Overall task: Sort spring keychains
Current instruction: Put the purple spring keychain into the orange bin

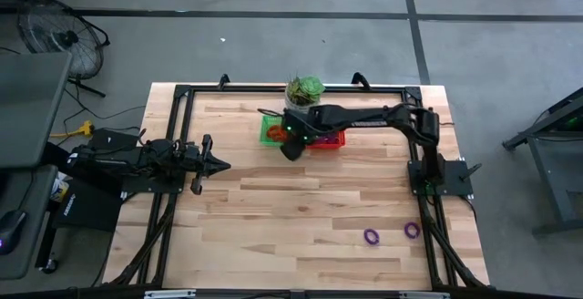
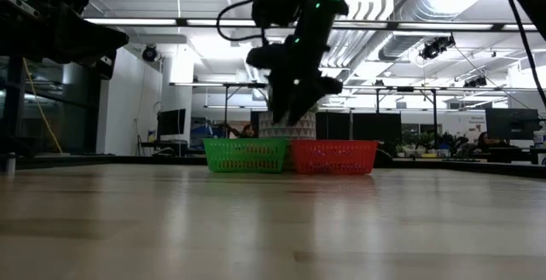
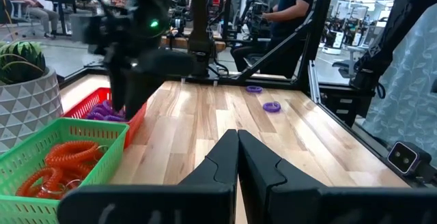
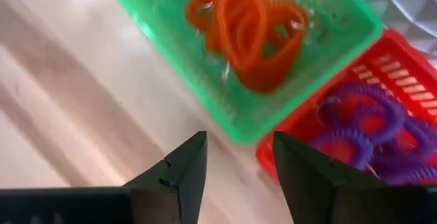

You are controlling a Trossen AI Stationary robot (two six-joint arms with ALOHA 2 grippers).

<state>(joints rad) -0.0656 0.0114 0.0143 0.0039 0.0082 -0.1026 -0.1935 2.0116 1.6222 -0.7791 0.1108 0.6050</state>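
Observation:
Orange spring keychains [image 4: 252,29] lie in the green mesh basket [image 4: 225,108]; purple ones [image 4: 362,121] lie in the red mesh basket [image 4: 403,67] beside it. Two purple keychains [image 1: 371,237] [image 1: 412,230] lie on the table near the right front. My right gripper [image 4: 239,159] is open and empty above the near edges of the two baskets; it also shows in the high view [image 1: 291,146]. My left gripper [image 3: 237,149] is shut and empty at the table's left side [image 1: 219,164].
A potted plant in a grey-white patterned pot [image 1: 304,90] stands just behind the baskets at the far edge. A black frame [image 1: 182,94] runs around the table. Bare wood [image 1: 291,217] lies between the baskets and the two loose purple keychains.

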